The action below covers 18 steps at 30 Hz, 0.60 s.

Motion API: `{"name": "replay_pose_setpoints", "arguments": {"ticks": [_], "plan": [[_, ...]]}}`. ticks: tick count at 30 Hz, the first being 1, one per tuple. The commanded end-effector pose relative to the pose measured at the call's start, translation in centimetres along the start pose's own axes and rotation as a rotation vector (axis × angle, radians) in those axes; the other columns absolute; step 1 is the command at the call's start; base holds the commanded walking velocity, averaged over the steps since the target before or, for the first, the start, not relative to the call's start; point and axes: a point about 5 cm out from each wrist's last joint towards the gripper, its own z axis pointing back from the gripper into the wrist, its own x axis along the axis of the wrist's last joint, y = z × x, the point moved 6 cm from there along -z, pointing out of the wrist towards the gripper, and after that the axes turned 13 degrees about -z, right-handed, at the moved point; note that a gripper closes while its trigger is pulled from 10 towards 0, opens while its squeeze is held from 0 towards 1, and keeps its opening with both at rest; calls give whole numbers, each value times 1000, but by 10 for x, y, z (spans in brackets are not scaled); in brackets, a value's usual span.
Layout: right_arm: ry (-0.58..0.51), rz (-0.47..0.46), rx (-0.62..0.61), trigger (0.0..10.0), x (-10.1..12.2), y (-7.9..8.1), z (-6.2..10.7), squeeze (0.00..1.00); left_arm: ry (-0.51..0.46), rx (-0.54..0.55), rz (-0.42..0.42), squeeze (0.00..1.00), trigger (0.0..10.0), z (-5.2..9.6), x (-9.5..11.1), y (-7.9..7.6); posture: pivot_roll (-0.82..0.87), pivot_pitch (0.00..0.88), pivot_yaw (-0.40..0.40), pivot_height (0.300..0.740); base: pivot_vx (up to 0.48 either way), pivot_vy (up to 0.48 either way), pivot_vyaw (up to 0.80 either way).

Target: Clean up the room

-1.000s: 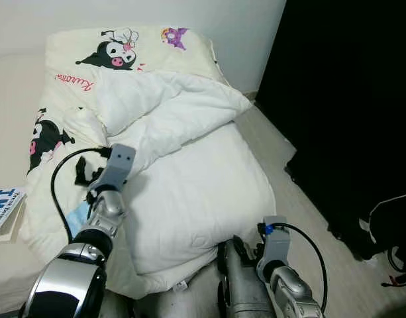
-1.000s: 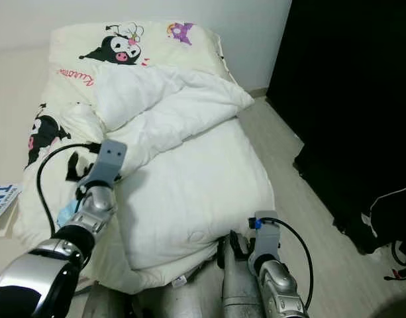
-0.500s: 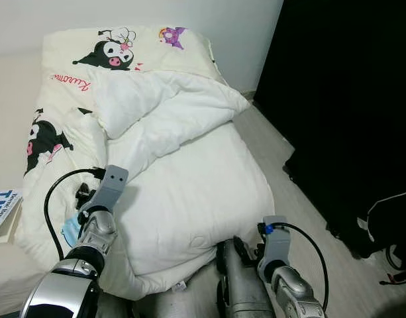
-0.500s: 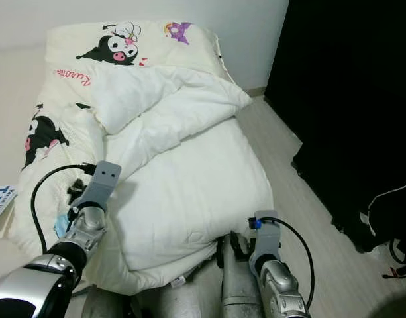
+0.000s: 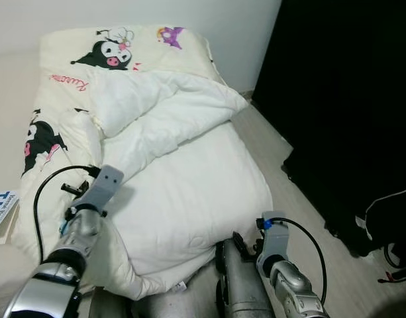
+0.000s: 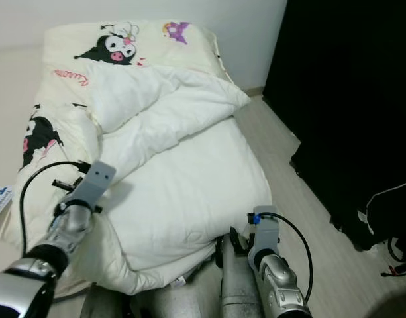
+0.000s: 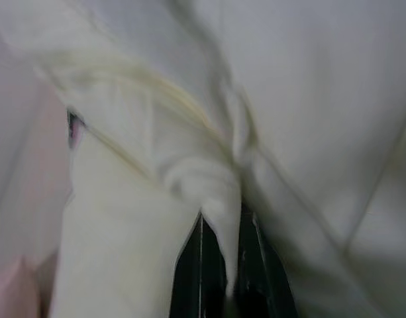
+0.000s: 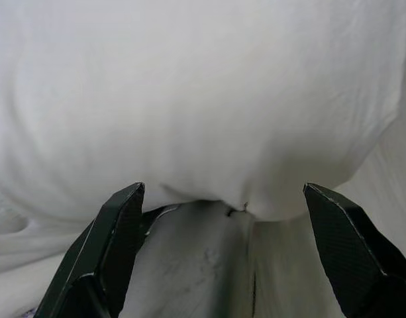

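A book (image 5: 0, 207) lies at the mattress edge, outward of the left gripper (image 7: 219, 265). That gripper's fingers are pinched on a fold of the white duvet (image 5: 189, 179), which spreads inward from it across the cartoon-print bedding (image 5: 116, 50). The right gripper (image 8: 222, 258) hangs with fingers spread wide just before the duvet's near edge; a large black cloth hangs outward of it.

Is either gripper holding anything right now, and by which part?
The left gripper pinches a bunched fold of the white duvet near its left edge. The right gripper is open, facing the duvet's near end, holding nothing.
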Motion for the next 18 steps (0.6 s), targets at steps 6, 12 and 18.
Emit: {"name": "replay_pose_setpoints", "arguments": {"ticks": [6, 12, 18], "plan": [[35, 3, -18, 10000, -4, -9, -1, 0, 1, -486, -263, 0, 1137, 52, -66, -22, -143, 251, -39, 580, 0, 0, 0], [37, 26, 0, 10000, 4, -5, -8, 0, 147, -1013, -343, 0, 2706, 109, -143, -37, -131, 230, -47, 580, 0, 0, 0], [49, 35, 9, 10000, 3, -2, -11, 0, 106, -1216, -251, 0, 1804, 199, -113, -41, -115, 218, -49, 580, 0, 0, 0]]}}
